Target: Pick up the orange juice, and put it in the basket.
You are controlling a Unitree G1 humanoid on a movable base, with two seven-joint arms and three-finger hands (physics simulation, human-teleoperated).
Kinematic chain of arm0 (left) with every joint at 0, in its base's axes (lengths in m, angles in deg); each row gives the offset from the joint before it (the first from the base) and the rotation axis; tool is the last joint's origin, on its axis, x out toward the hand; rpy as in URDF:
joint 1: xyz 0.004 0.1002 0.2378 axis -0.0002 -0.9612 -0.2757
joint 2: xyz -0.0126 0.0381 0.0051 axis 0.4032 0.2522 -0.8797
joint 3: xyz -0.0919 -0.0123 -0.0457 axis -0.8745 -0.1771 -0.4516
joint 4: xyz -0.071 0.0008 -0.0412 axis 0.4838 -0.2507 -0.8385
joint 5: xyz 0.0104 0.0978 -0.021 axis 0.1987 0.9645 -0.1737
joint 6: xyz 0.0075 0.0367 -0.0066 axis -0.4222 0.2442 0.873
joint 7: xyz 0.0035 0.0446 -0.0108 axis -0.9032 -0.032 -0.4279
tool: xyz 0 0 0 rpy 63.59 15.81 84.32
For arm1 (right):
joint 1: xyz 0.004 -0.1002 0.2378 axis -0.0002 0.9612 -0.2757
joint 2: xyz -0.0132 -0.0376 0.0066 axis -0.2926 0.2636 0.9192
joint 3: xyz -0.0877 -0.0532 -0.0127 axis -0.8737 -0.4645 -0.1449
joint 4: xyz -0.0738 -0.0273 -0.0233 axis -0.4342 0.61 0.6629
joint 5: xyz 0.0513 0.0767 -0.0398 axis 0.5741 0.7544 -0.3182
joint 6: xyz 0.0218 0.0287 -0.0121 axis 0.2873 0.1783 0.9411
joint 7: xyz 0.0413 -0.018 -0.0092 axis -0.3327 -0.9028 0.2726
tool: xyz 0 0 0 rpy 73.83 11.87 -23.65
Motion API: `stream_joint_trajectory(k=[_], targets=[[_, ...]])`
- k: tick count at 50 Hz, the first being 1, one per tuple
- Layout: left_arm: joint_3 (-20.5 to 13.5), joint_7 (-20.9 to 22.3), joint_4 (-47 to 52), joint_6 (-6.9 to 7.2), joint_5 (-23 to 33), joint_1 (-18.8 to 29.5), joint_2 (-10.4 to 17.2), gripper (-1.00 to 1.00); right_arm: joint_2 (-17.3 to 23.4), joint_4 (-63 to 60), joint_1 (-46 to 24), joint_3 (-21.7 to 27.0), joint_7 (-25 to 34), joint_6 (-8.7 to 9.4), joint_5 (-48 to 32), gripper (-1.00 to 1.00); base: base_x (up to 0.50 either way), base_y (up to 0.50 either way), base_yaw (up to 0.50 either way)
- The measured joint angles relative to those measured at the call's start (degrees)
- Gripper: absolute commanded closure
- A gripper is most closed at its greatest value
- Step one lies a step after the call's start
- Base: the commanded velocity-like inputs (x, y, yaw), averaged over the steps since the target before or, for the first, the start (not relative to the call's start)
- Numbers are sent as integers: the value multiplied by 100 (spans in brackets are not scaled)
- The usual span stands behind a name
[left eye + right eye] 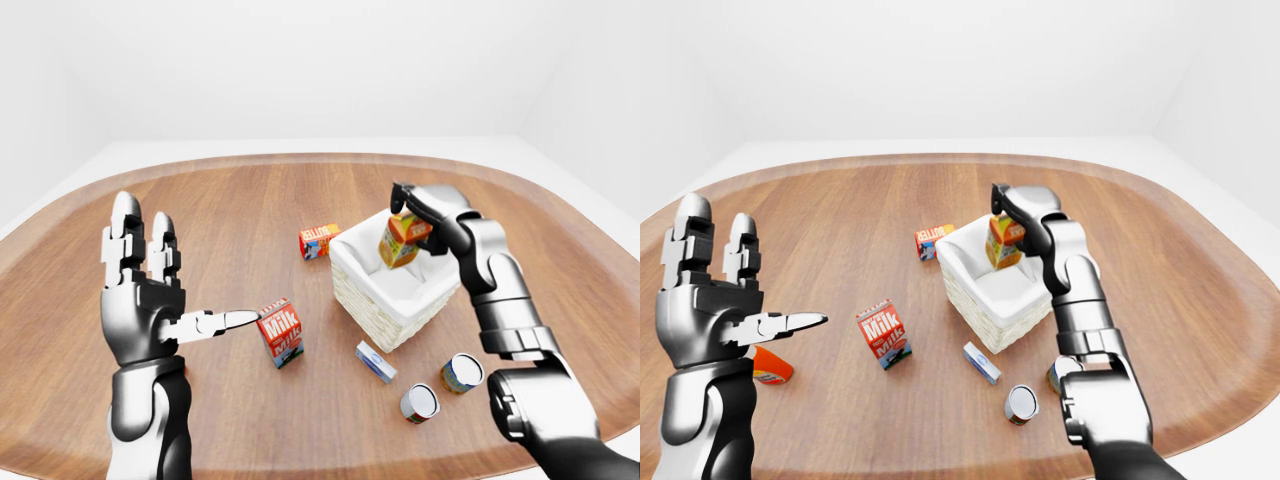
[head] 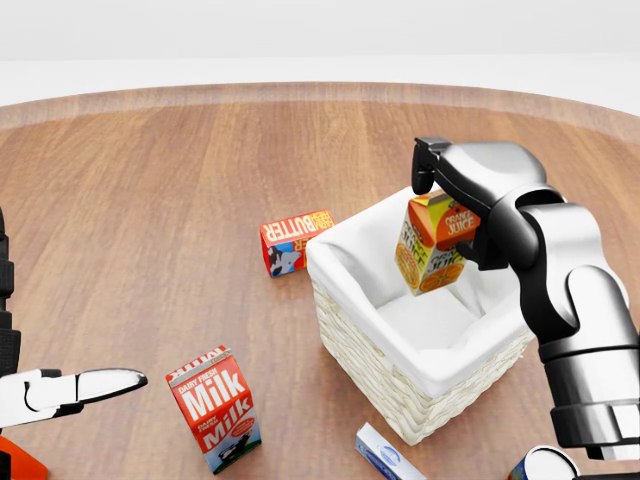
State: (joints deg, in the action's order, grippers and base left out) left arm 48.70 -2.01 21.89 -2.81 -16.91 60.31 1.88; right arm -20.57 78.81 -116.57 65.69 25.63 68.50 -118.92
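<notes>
Carton marked "ORANGE JUICE" (image 2: 436, 243) sits tilted in your right robot hand (image 2: 452, 196), fingers closed round it, held above the white-lined wicker basket (image 2: 420, 330), not touching the liner. Your left robot hand (image 1: 150, 290) is raised at the left-eye view's left, fingers spread, holding nothing. On the desk (image 2: 150, 200): red "DAIRY FRESH Milk" carton (image 2: 214, 406) upright, "BUTTER" box (image 2: 296, 241) just left of the basket, two cans (image 1: 440, 388) near a small blue-white box (image 1: 376, 362).

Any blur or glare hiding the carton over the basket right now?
No: the head view is sharp, and the orange juice label reads clearly in the right robot hand above the basket; the eye views are evenly lit, wider and curved at the edges.
</notes>
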Motion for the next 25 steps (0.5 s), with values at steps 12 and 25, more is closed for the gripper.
stream_joint_trajectory(k=[12,25], targets=[[3,-7,-3,0,1,9,1,-100,-18,305,37,-41,-251,0,-55,100,0,0,0],[6,-12,14,0,0,5,-1,-100,-62,496,64,-85,-423,0,-83,100,0,0,0]])
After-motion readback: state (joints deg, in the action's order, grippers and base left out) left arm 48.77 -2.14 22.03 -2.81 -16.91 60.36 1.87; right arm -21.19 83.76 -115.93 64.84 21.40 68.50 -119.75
